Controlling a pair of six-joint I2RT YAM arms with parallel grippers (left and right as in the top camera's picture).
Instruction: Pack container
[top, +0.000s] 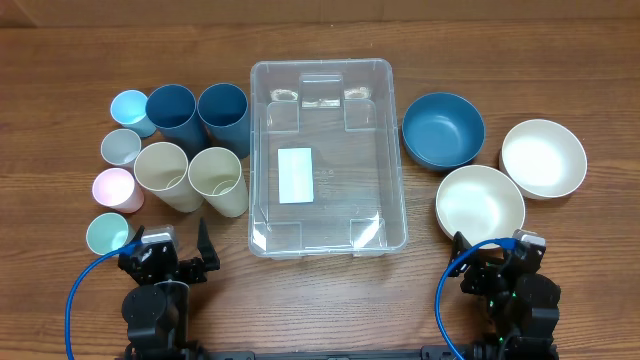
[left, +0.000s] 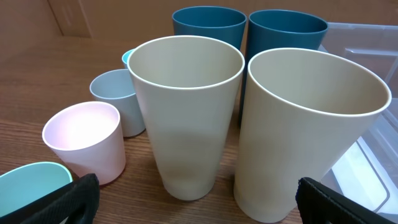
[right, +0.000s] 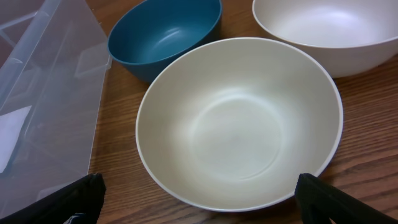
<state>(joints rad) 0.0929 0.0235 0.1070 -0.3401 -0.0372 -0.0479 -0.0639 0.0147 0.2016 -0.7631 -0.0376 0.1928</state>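
The large clear plastic container (top: 325, 155) sits empty mid-table, a white label (top: 296, 175) on its bottom. Left of it stand two tall cream cups (top: 163, 172) (top: 218, 178), two tall dark blue cups (top: 174, 115) (top: 224, 115) and several small cups. Right of it sit a blue bowl (top: 443, 128) and two cream bowls (top: 479, 202) (top: 543, 158). My left gripper (top: 172, 255) is open and empty, just in front of the cream cups (left: 186, 112) (left: 305, 124). My right gripper (top: 495, 255) is open and empty, just in front of the near cream bowl (right: 239, 121).
Small cups line the far left: light blue (top: 130, 108), grey-blue (top: 121, 148), pink (top: 114, 188) and mint (top: 107, 235). The container's edge shows in the left wrist view (left: 367, 37) and right wrist view (right: 50, 81). Blue cables loop near both arm bases.
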